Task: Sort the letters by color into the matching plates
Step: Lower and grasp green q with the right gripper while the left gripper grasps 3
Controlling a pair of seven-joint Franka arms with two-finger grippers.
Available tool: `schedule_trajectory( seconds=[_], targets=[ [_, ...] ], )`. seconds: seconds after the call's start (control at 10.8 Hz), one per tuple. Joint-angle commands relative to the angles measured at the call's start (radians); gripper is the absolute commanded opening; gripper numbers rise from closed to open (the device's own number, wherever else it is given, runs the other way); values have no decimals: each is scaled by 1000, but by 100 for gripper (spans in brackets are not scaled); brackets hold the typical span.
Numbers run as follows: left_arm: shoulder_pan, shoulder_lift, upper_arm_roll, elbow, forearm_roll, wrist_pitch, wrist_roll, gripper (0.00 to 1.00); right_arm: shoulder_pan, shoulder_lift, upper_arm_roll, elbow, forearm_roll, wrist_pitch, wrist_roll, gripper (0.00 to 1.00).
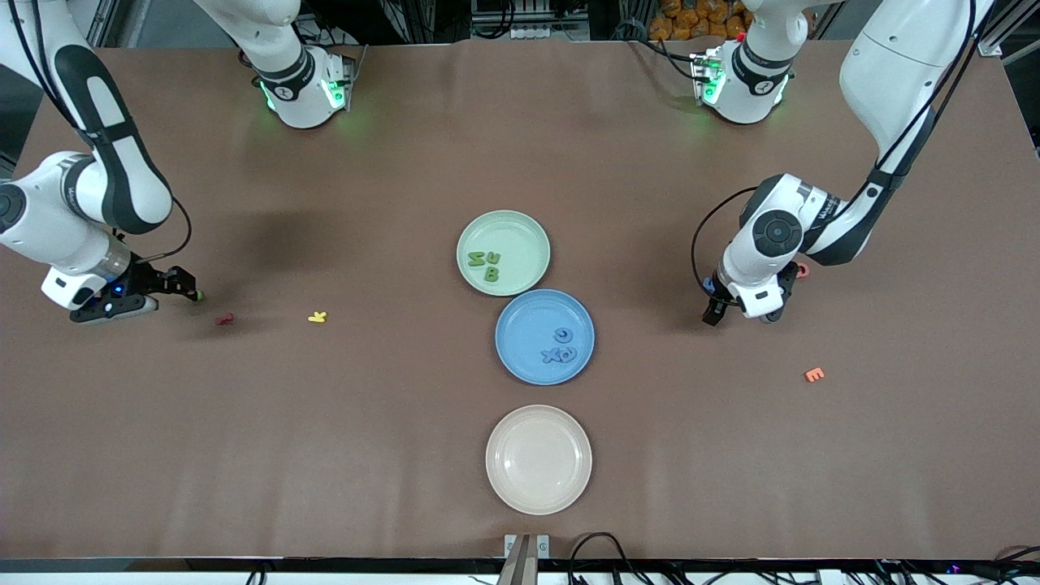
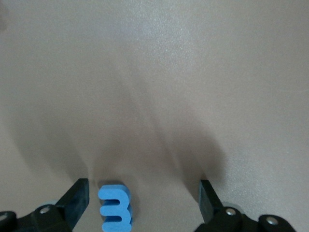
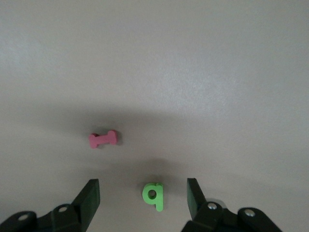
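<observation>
Your right gripper (image 3: 142, 203) brackets a green letter (image 3: 153, 196) on the table, jaws open and clear. Center, then close. Your left gripper (image 2: 141, 205), open, brackets a blue letter (image 2: 115, 211); the green plate (image 1: 528, 236) holds 3 letters.

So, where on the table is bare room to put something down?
The cream plate holds nothing. Bare table lies on each side of it, and between the yellow letter and the green plate. It is crowded at the green and blue plates, which touch, and under both grippers, each over a letter.
</observation>
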Motion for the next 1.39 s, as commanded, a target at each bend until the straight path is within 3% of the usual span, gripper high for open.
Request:
schedule_trajectory(
  seconds=[0.0, 0.55, 0.92, 1.29],
  targets=[
    [8, -19, -12, -35, 37, 21, -49, 100, -28, 15, -6, -32, -13, 63, -55, 79],
    [8, -42, -17, -90, 38, 26, -49, 100, -49, 53, -12, -79, -13, 159, -81, 72],
    [28, -42, -15, -152, 38, 204, -48, 100, -49, 66, -12, -111, -12, 205, -81, 66],
    [30, -43, -14, -150, 38, 204, -40, 100, -48, 85, -12, -113, -12, 214, -81, 53]
  ],
)
